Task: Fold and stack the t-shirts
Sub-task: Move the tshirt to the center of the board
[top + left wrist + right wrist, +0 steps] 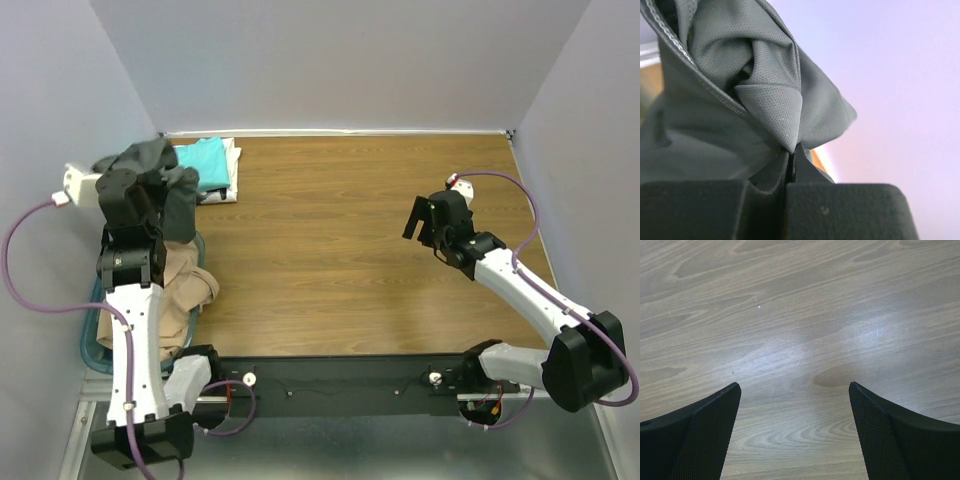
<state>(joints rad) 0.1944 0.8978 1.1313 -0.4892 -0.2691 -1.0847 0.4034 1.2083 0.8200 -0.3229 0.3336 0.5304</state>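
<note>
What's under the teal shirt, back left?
A white t-shirt, edges showing beside the teal t-shirt. The dark grey t-shirt hides the stack's left side; anything there is unseen.

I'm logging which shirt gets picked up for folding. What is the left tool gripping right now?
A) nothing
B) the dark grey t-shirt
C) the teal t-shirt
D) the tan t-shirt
B: in the left wrist view the left tool is shut on a fold of the dark grey t-shirt, while the teal t-shirt lies apart, farther back.
</note>
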